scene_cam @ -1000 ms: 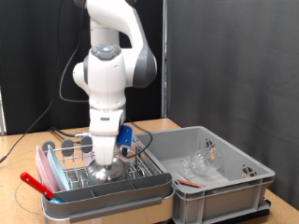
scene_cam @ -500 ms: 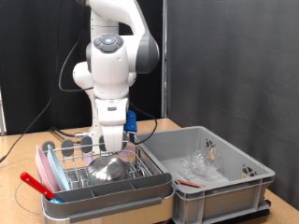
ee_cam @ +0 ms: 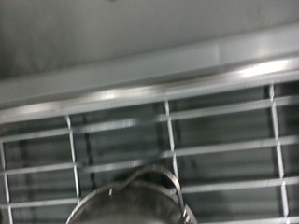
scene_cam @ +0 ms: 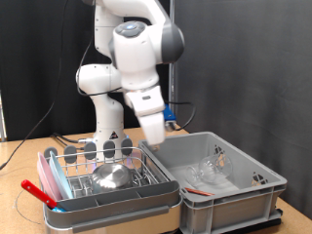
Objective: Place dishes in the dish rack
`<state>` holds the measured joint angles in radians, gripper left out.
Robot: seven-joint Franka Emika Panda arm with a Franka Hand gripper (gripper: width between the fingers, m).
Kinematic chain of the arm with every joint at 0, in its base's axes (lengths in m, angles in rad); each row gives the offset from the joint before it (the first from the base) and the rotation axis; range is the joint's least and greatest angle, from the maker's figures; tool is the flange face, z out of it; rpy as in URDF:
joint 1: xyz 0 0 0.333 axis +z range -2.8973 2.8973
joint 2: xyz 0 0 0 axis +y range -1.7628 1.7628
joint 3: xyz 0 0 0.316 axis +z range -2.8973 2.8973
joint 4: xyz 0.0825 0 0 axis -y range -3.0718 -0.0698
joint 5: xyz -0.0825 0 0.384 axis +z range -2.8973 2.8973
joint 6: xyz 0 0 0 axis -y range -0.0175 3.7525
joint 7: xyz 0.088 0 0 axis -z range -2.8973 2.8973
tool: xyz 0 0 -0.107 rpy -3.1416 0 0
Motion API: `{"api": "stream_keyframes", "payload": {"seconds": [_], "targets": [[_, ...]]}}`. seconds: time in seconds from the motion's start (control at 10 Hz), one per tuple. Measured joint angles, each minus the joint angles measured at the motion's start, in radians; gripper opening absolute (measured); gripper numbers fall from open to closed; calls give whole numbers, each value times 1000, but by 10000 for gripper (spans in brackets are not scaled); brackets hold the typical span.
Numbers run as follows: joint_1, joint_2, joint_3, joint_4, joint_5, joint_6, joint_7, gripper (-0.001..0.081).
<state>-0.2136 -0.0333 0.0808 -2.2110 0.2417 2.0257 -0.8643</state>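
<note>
The shiny steel bowl lies in the silver wire dish rack, which sits in a grey tray with a pink plate and a red-handled utensil at the exterior view's bottom left. The gripper hangs tilted above the rack's right end, beside the grey bin, well clear of the bowl. Clear glass pieces lie inside the grey bin. In the wrist view the rack's wires and the bowl's rim show; the fingers do not show there.
A deep grey plastic bin stands at the exterior view's right, next to the rack. A red utensil and a pink plate lie at the rack's left end. A black curtain hangs behind.
The gripper has left the steel bowl in the rack, risen, and swung to the exterior view's right, towards the grey bin. The bowl stays put.
</note>
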Motion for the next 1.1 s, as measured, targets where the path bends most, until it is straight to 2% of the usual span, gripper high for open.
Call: {"api": "stream_keyframes", "payload": {"seconds": [0.2,0.4,0.7,0.8,1.0,1.1], "targets": [[20,-5,24,28,12,-32,-1,808],[19,-3,27,20,22,-28,31,808],[55,-33,87,-30,52,21,194,808],[66,-47,107,-43,39,29,249,808],[82,-80,155,-91,-45,88,396,808],[81,-78,153,-88,-26,76,378,808]]}}
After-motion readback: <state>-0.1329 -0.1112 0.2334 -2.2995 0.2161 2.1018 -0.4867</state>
